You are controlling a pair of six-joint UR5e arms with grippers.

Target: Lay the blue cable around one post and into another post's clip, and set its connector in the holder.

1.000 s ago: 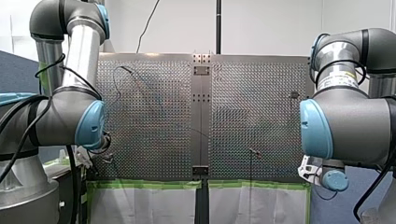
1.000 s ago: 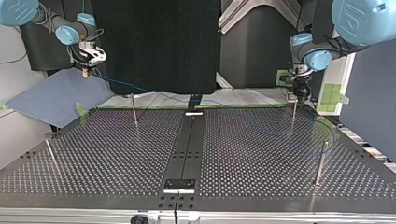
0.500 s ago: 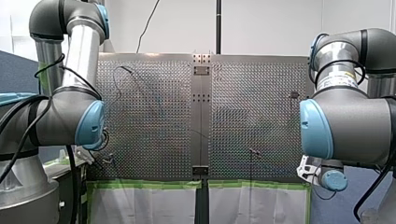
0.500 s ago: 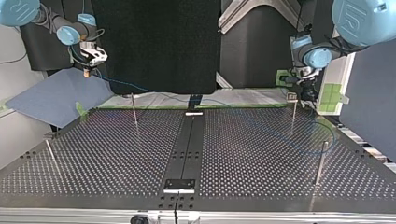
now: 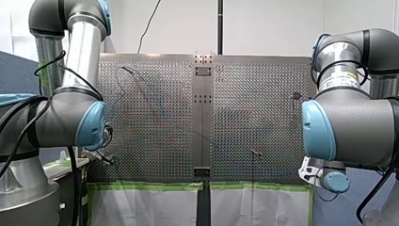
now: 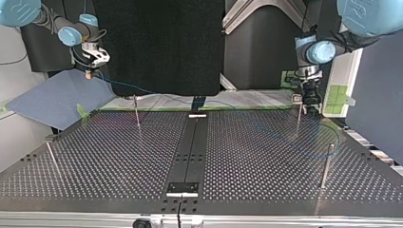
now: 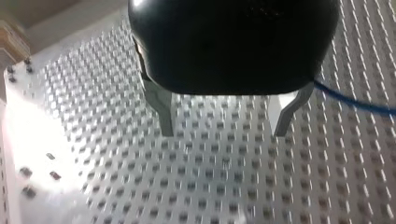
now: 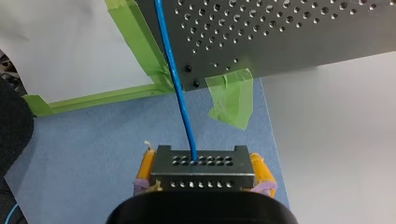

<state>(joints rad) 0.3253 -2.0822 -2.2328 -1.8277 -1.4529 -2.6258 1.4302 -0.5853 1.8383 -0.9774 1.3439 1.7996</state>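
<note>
**Right wrist view finding: connector [image 8: 219,173] clamped in my right gripper [image 8: 203,169]; my left gripper [image 7: 224,133] empty**

Front view: my left arm [image 5: 70,122] and my right arm [image 5: 348,127] flank the perforated table [image 5: 254,94]. Green tape [image 5: 150,186] edges its near side. Neither gripper's state can be read here.

Top view: my right gripper hangs off the table's far corner at the view's left, above a blue mat [image 6: 57,97]. The blue cable [image 6: 119,85] runs from it along the far edge, then curves faintly on the table at the view's right. Whether it rounds a post cannot be told. My left gripper hangs just beside the far post [image 6: 298,118]. A pale mark on a blue joint cap [image 6: 366,14] is not legible.

Left wrist view: the metal fingers [image 7: 163,112] stand spread over the table with nothing between them. The cable lies beside the gripper.

Right wrist view: yellow pads [image 8: 145,168] grip the connector, a grey block with rows of small holes. The cable leaves it toward the table's taped edge.
</note>
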